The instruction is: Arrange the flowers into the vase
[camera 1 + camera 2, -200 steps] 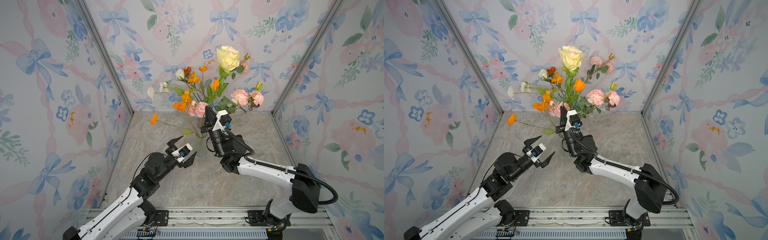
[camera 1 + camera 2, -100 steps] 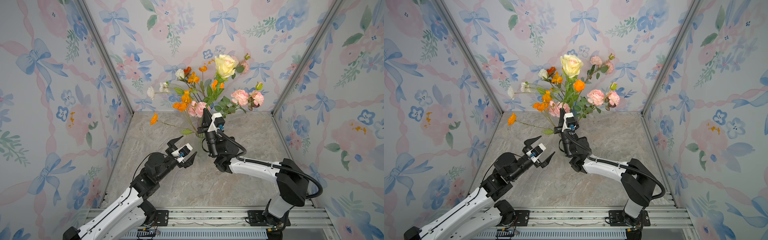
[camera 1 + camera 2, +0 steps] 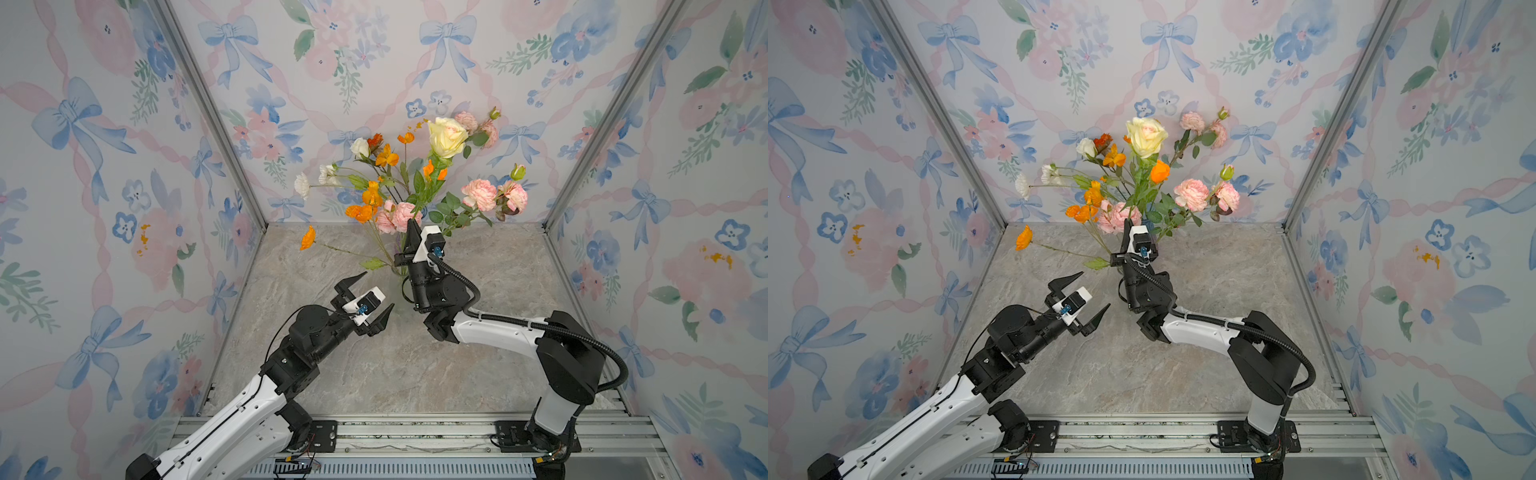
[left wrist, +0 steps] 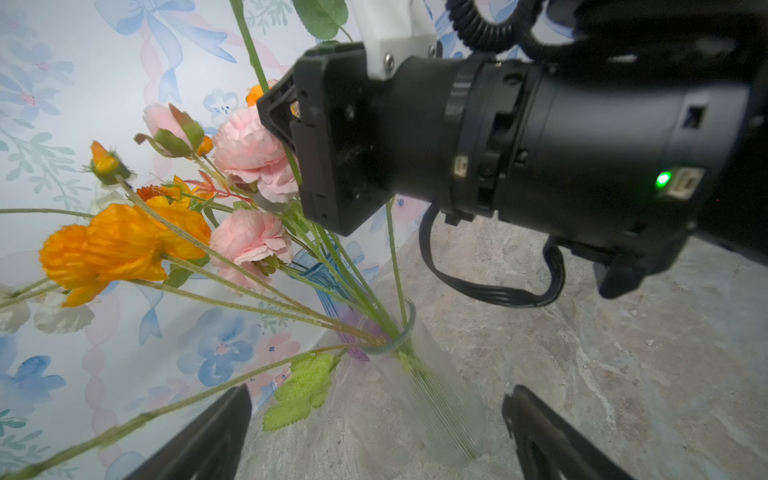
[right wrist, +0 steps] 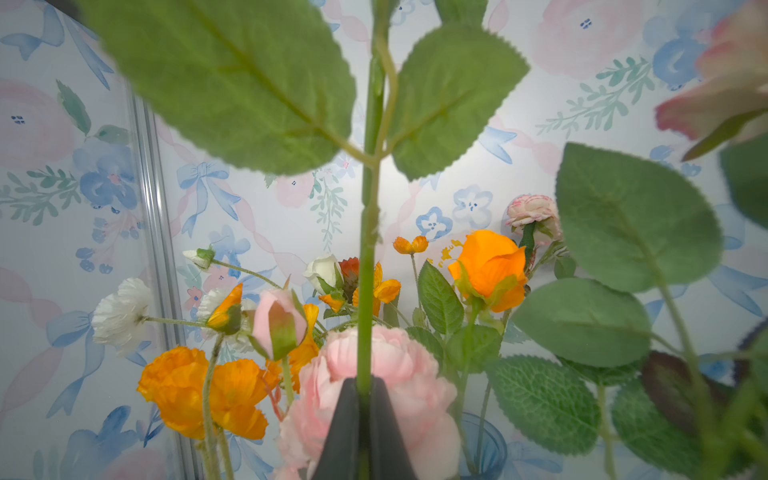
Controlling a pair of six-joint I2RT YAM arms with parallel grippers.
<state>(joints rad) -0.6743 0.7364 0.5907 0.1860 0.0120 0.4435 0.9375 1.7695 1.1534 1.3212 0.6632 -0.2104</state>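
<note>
Top views: right hand [image 3: 411,227] upright, pinching stem [image 5: 368,249]; left hand [image 3: 379,289] agape.

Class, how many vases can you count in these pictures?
2. A clear ribbed vase holds flowers; a blue glass vase stands behind it in the left wrist view. The flowers could hide another.

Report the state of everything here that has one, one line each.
Clear ribbed glass vase: standing, holding stems.
Orange, pink and white flowers: in the vase, fanned out.
Pale yellow rose: upright, stem gripped, lower end in the vase.
Right gripper: jaws shut on the rose's stem.
Left gripper: jaws open, empty.
</note>
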